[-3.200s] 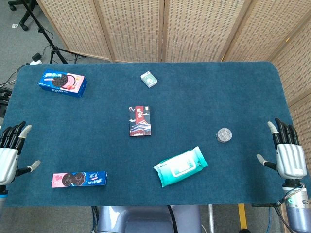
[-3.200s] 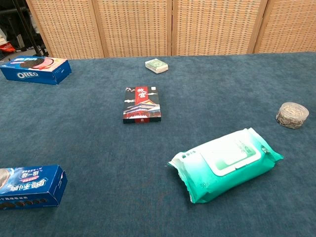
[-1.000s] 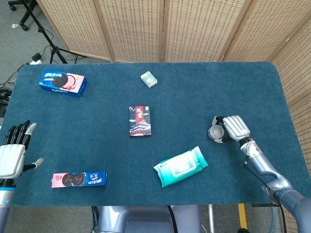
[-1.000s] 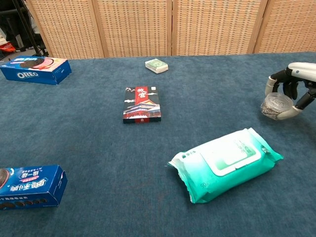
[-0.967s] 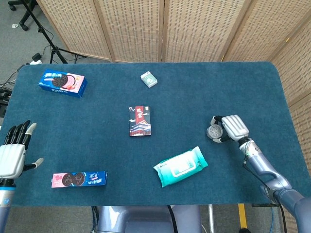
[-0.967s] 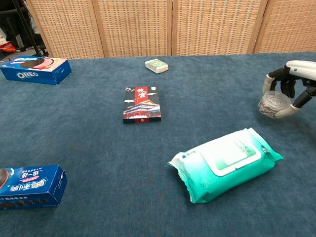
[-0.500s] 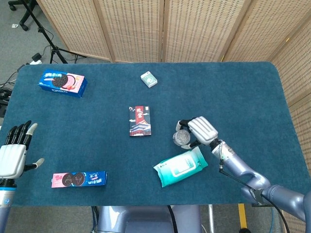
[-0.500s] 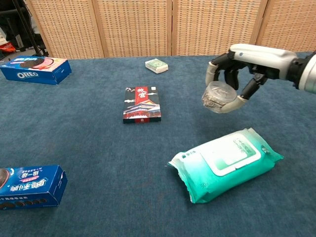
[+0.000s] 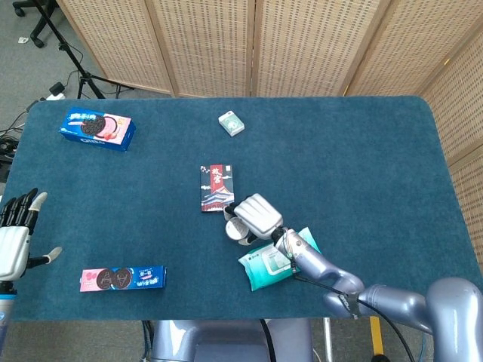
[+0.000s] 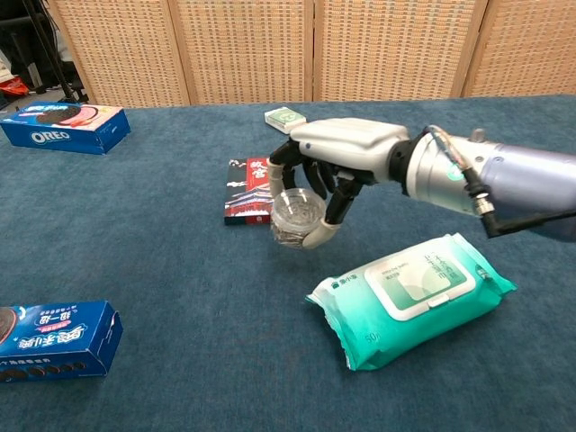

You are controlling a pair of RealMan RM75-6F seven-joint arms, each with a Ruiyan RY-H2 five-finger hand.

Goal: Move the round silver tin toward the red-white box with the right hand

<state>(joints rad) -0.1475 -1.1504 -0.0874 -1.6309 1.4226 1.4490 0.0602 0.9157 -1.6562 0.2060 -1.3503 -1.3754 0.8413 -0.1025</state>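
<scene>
Blue table (image 9: 362, 151), tin (image 10: 298, 216) perhaps beside box (image 10: 245, 193)

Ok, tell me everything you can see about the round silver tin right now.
The round silver tin is a small, low, round container whose sides look clear, with shiny silvery contents showing through. The right hand grips it from the side, fingers curled around its sides and the thumb under its lower edge. It seems to sit tilted, lifted clear of the blue cloth. It sits close to the near right corner of the red-white box, between that box and the teal wipes pack.
</scene>
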